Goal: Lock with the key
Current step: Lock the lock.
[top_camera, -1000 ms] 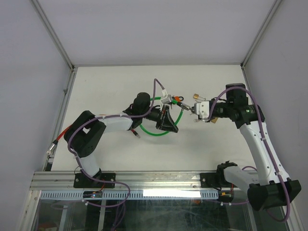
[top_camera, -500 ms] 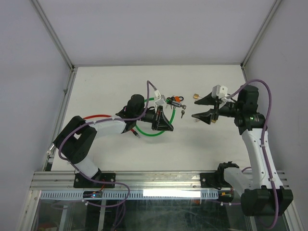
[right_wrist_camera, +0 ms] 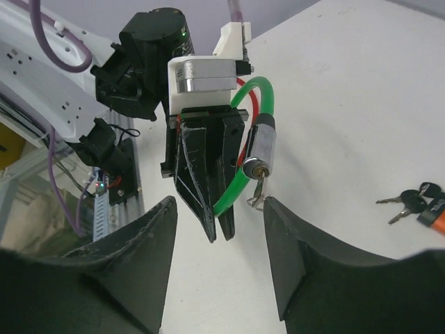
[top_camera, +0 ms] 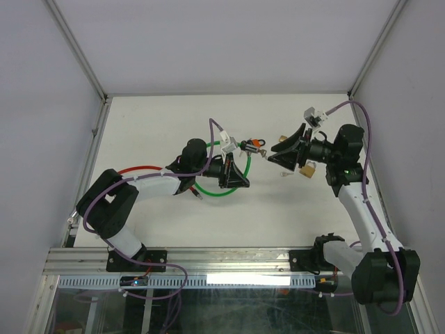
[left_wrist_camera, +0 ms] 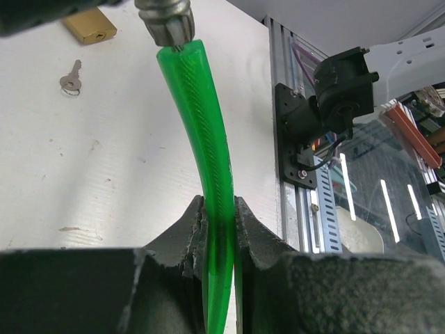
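The lock is a green cable (left_wrist_camera: pixel 200 118) with a silver cylinder (right_wrist_camera: pixel 261 147). My left gripper (left_wrist_camera: pixel 219 212) is shut on the cable, a little below the cylinder, and holds it above the table (top_camera: pixel 167 125). A small key (right_wrist_camera: pixel 257 195) hangs from the cylinder's keyhole. My right gripper (right_wrist_camera: pixel 219 203) faces the cylinder's end with its jaws open. Its right finger (right_wrist_camera: pixel 306 257) is just beside the key; I cannot tell whether it touches it. In the top view the two grippers (top_camera: pixel 236 174) (top_camera: pixel 275 153) meet at mid-table.
A brass padlock (top_camera: pixel 308 169) and a loose key (left_wrist_camera: pixel 69 76) lie on the table under the right arm. An orange padlock with keys beside it lies just behind the lock. The aluminium rail (top_camera: pixel 229 259) runs along the near edge.
My right gripper has opened and turned to face the lock's cylinder from the right. The left arm has drawn slightly left, still gripping the green cable.
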Controlling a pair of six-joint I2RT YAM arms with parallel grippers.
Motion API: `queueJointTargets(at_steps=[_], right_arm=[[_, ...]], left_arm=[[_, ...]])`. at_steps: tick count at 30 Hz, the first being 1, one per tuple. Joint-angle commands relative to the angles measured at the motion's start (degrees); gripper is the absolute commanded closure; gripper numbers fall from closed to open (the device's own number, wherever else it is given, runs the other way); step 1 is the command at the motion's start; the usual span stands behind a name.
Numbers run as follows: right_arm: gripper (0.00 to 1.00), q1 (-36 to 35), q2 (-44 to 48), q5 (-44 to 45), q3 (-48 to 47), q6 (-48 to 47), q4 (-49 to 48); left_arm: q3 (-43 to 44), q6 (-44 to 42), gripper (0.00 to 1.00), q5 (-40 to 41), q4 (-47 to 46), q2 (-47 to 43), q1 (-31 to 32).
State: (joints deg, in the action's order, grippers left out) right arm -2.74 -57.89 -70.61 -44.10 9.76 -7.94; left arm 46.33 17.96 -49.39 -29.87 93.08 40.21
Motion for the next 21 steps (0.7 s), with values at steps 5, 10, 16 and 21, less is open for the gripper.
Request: queueJointTargets(at_steps=[5, 10, 16, 21], right_arm=[[0.49, -3.04, -4.26, 6.8, -1.68, 10.67, -4.61], [0.55, -4.12, -4.73, 8.74, -1.74, 8.2, -2.74], [0.65, -5.63, -4.95, 8.19, -2.19, 5.12, -0.78], [0.78, -6.28, -5.28, 7.67, -2.58, 3.11, 0.59]], left_arm=[[1.14, -1.54, 1.0, 0.43, -5.3, -2.82, 1.31], [1.4, -1.52, 1.0, 0.39, -5.28, -2.68, 1.44], [1.59, -1.49, 1.0, 0.47, -5.29, -2.66, 1.38], [1.66, -1.28, 1.0, 0.43, -5.29, -2.55, 1.43]])
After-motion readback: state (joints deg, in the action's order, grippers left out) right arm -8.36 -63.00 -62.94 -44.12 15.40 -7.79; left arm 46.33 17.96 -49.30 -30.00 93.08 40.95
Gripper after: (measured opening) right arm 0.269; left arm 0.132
